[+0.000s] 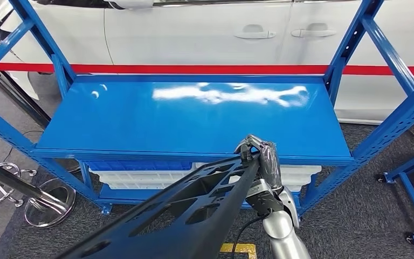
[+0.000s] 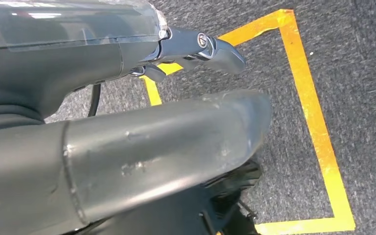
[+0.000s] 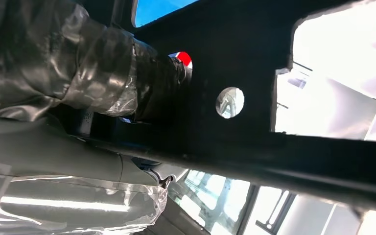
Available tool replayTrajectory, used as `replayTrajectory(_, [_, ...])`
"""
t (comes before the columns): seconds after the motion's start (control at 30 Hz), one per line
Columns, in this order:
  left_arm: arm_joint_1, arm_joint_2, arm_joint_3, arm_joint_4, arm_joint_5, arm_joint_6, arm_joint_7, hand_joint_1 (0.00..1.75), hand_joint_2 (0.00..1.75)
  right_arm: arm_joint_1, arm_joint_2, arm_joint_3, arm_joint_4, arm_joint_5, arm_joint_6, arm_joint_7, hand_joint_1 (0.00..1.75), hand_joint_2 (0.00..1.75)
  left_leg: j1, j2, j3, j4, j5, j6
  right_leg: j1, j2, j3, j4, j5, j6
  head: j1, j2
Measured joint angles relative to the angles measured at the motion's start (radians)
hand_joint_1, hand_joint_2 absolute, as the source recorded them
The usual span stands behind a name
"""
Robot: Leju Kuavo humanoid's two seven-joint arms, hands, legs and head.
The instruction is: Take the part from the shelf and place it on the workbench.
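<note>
Black part [image 1: 194,208]: gripped at its top corner in my right hand [image 1: 261,159], hanging off the shelf [image 1: 194,121].
Left hand [image 2: 127,142]: empty, fingers apart, over the floor.
Advice: keep the part level (long, stiff) while turning for the workbench.
Shelf: just ahead.

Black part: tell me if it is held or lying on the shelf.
Held. The right hand grips the black part at its upper end, lifted in front of the blue shelf, not resting on it.

Bright overhead glare on the blue shelf [image 1: 194,116]; backlit, blurred, murky right wrist view.
</note>
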Motion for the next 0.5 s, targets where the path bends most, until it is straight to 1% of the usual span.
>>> replayTrajectory(0.03, [-0.001,0.001,0.0,0.0,0.0,0.0,0.0,0.0,0.0,0.0,0.0,0.0,0.0,0.0,0.0,0.0,1.75,0.0,-0.004,0.0,0.021,-0.045,0.012,0.006,0.0,0.0,-0.001,0.0,0.002,0.004,0.0,0.0])
replayTrajectory(0.1, [0.0,0.001,0.0,0.0,0.0,0.0,0.0,0.0,0.0,0.0,0.0,0.001,0.0,0.0,0.0,0.0,1.75,0.0,-0.009,-0.001,0.024,-0.062,0.014,0.012,-0.002,-0.001,-0.003,-0.005,0.007,0.016,0.0,0.0])
replayTrajectory(0.13, [0.001,0.001,0.0,0.0,0.0,0.0,0.0,0.0,0.0,0.0,0.0,0.001,0.0,0.0,0.0,0.0,1.75,0.0,-0.006,-0.001,0.026,-0.069,0.02,0.016,-0.002,-0.002,-0.003,-0.006,0.008,0.022,0.0,0.0])
replayTrajectory(0.17, [0.001,0.001,0.0,0.0,0.0,0.0,0.0,0.0,0.0,-0.001,0.0,0.001,-0.001,0.001,0.0,0.0,1.75,0.0,-0.004,-0.001,0.029,-0.078,0.027,0.02,-0.001,-0.002,-0.005,-0.002,0.004,0.028,0.0,0.0])
replayTrajectory(0.2, [0.0,0.001,0.0,0.0,0.0,0.0,0.0,0.0,0.0,-0.002,0.0,0.001,-0.001,0.001,0.0,0.0,1.75,0.0,-0.001,0.0,0.032,-0.088,0.034,0.026,-0.001,-0.001,-0.013,0.016,-0.011,0.032,0.0,0.0])
replayTrajectory(0.23, [-0.001,0.001,0.001,0.0,0.0,0.0,0.0,0.0,0.0,-0.003,0.0,0.001,-0.001,0.001,0.0,0.0,1.75,0.0,0.002,0.002,0.033,-0.095,0.039,0.03,0.0,-0.001,-0.031,0.057,-0.039,0.036,0.0,0.0])
replayTrajectory(0.3, [-0.001,0.0,0.001,0.0,0.0,0.0,0.0,0.0,0.0,-0.002,-0.001,0.0,-0.001,0.001,0.0,0.0,1.75,0.0,-0.001,0.003,0.029,-0.095,0.041,0.034,0.0,0.0,-0.088,0.178,-0.102,0.04,0.0,0.0])
replayTrajectory(0.33, [0.0,0.0,0.001,0.0,0.001,-0.001,0.0,0.0,0.0,-0.001,-0.001,0.0,0.0,0.002,0.0,0.0,1.75,0.0,-0.001,0.003,0.027,-0.094,0.041,0.034,0.0,0.0,-0.111,0.228,-0.119,0.042,0.0,0.0])
replayTrajectory(0.37, [0.001,0.0,0.001,0.0,0.001,-0.001,0.0,0.0,0.0,0.0,-0.001,0.0,0.001,0.002,0.0,0.0,1.75,0.0,-0.002,0.003,0.026,-0.091,0.041,0.034,-0.001,0.0,-0.118,0.247,-0.116,0.044,0.0,0.0])
replayTrajectory(0.4, [0.001,0.0,0.002,0.0,0.001,-0.002,0.0,0.0,0.0,0.0,-0.001,0.0,0.002,0.003,0.0,0.0,1.75,0.0,-0.001,0.003,0.025,-0.088,0.039,0.033,-0.002,0.0,-0.106,0.227,-0.094,0.045,0.0,0.0])
replayTrajectory(0.43, [0.001,0.0,0.002,0.0,0.002,-0.002,0.0,0.0,0.0,0.0,-0.001,0.0,0.002,0.003,0.0,0.0,1.75,0.0,-0.001,0.002,0.024,-0.082,0.037,0.03,-0.004,-0.001,-0.077,0.173,-0.06,0.046,0.0,0.0])
replayTrajectory(0.47, [0.001,-0.001,0.002,0.0,0.002,-0.003,0.0,0.0,0.0,-0.002,-0.002,0.0,0.003,0.004,0.0,0.0,1.75,0.0,-0.001,0.001,0.023,-0.076,0.033,0.027,-0.006,-0.001,-0.043,0.108,-0.033,0.045,0.0,0.0])
replayTrajectory(0.5, [0.001,-0.001,0.003,0.0,0.003,-0.003,0.0,0.0,0.0,-0.003,-0.001,0.001,0.003,0.006,0.0,0.0,1.75,0.0,-0.002,0.0,0.02,-0.067,0.028,0.022,-0.005,-0.001,-0.015,0.053,-0.015,0.041,0.0,0.0])
